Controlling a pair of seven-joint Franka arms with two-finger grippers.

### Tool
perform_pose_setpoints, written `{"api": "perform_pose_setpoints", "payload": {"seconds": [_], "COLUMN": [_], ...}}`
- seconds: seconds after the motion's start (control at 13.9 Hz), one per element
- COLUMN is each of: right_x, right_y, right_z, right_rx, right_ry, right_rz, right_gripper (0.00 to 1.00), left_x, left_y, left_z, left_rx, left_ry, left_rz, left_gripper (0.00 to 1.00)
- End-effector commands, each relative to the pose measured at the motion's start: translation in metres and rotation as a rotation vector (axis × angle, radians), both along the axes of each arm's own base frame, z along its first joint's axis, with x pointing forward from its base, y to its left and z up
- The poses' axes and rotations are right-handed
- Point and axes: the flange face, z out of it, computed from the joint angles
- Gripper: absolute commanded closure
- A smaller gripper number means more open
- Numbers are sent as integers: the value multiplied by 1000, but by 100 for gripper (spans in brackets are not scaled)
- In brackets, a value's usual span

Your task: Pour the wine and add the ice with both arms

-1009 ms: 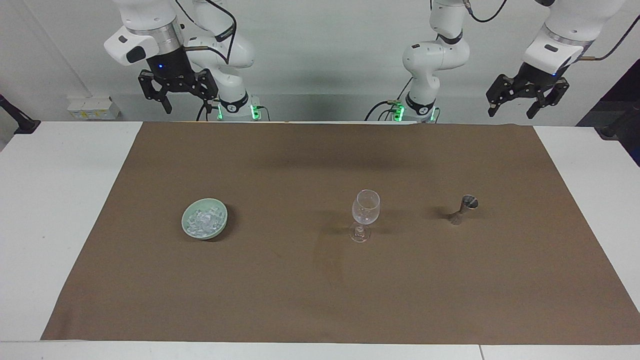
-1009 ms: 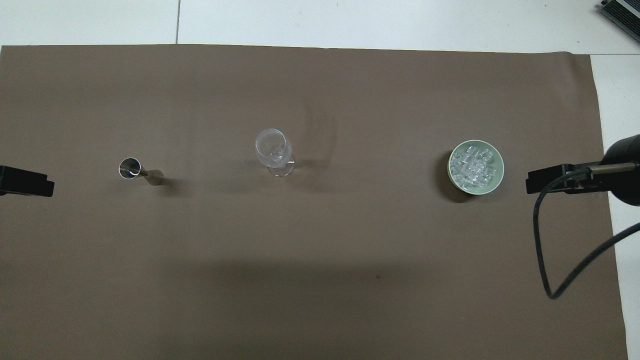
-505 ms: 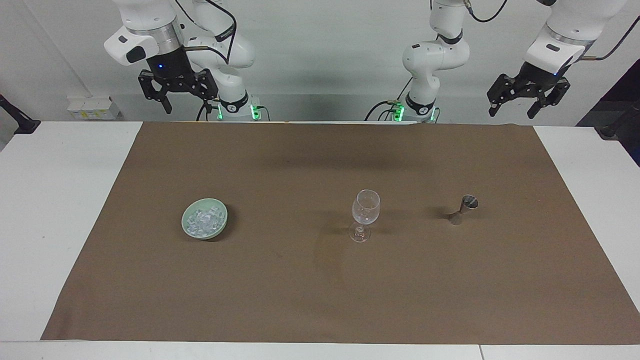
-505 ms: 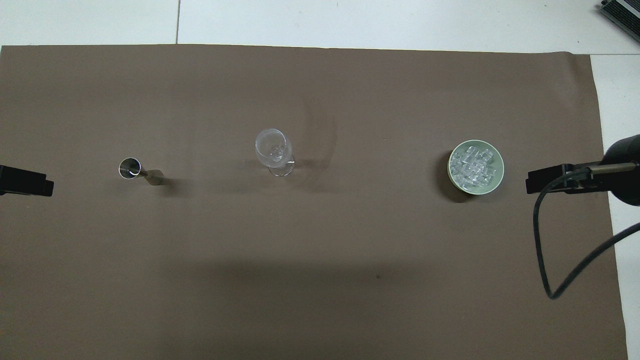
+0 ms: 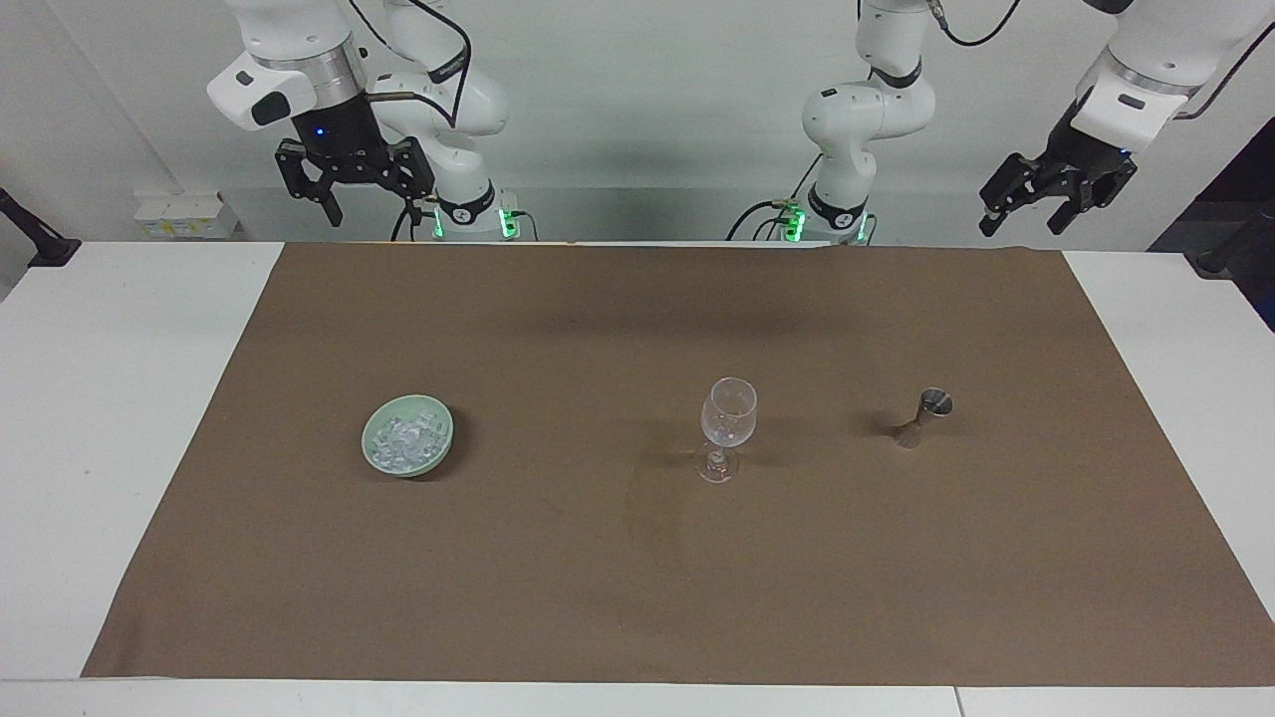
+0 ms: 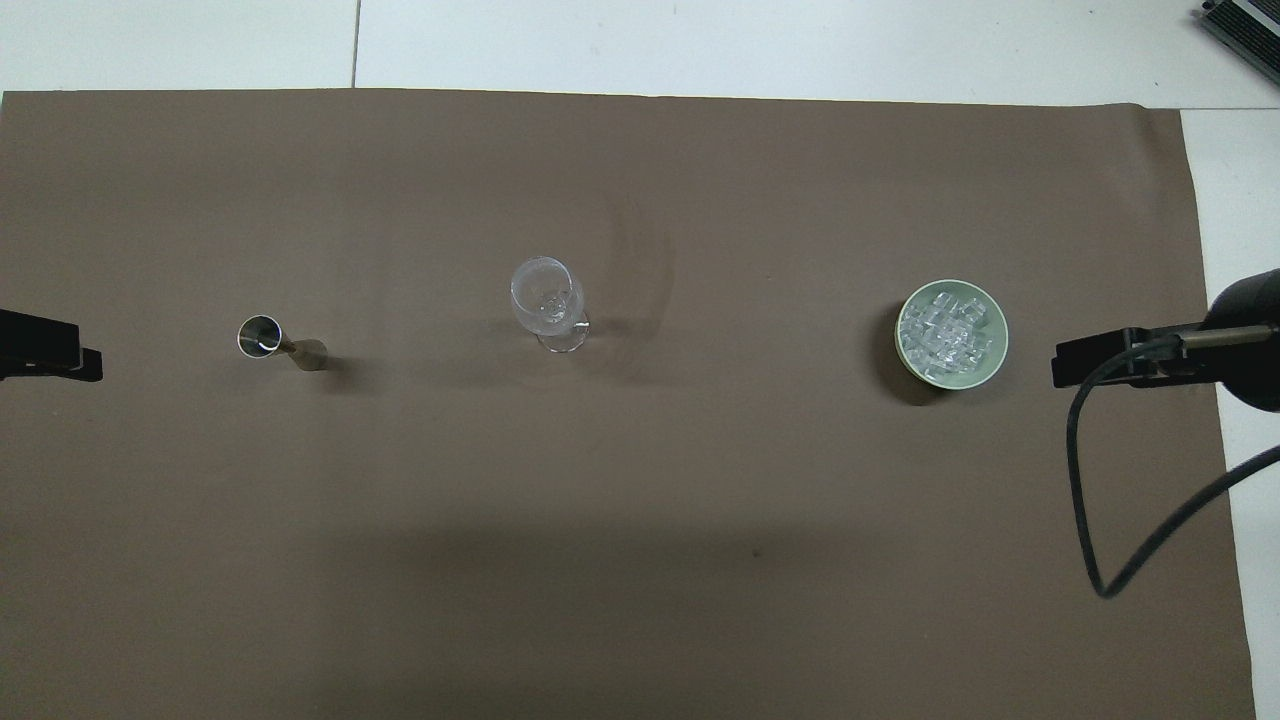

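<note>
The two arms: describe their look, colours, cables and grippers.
Both arms are glossy white, jointed, with silver wrist rings, black cables and green-lit bases. The left gripper and right gripper are black, with linked fingers; a blue light glows above the right one.

brown cloth [image 5: 637, 558] spread over white table [image 5: 90, 398] (covering most of it); white power strip [image 5: 184, 214] at the wall.

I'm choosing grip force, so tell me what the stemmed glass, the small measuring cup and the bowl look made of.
Stemmed glass: clear glass or clear plastic; the brown mat shows through it, with bright glints.
Measuring cup: likely polished metal; silvery, hourglass-shaped, its mouth shines in the overhead view.
Bowl: pale green, smooth and opaque, perhaps glazed ceramic or plastic; it holds the ice.
</note>
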Motion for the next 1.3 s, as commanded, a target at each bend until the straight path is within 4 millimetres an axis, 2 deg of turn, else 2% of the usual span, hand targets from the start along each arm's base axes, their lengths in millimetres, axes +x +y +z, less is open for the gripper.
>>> {"api": "perform_pose_setpoints", "payload": {"seconds": [0.0, 0.14, 0.43, 0.5, 0.58, 0.94, 1.23], "right_x": [-1, -1, -1, -1, -1, -1, -1], "right_y": [-3, -4, -4, -3, -3, -3, -4], "right_z": [1, 1, 1, 1, 1, 1, 1], "right_rx": [18, 18, 18, 18, 18, 18, 18], "right_ry": [0, 0, 0, 0, 0, 0, 0], "right_rz": [12, 10, 10, 12, 12, 12, 10], "right_gripper": [0, 0, 0, 0, 0, 0, 0], "left_x": [-4, 4, 25, 32, 38, 56, 74], "left_y": [16, 41, 52, 67, 84, 135, 146], "left_z": [-22, -34, -71, -82, -95, -180, -226], "left_rx": [-20, -115, -160, -199, -243, -453, -532], "left_ry": [50, 55, 166, 186, 222, 420, 500], "left_rz": [96, 250, 581, 676, 763, 1033, 1159], "left_gripper": [0, 0, 0, 0, 0, 0, 0]}}
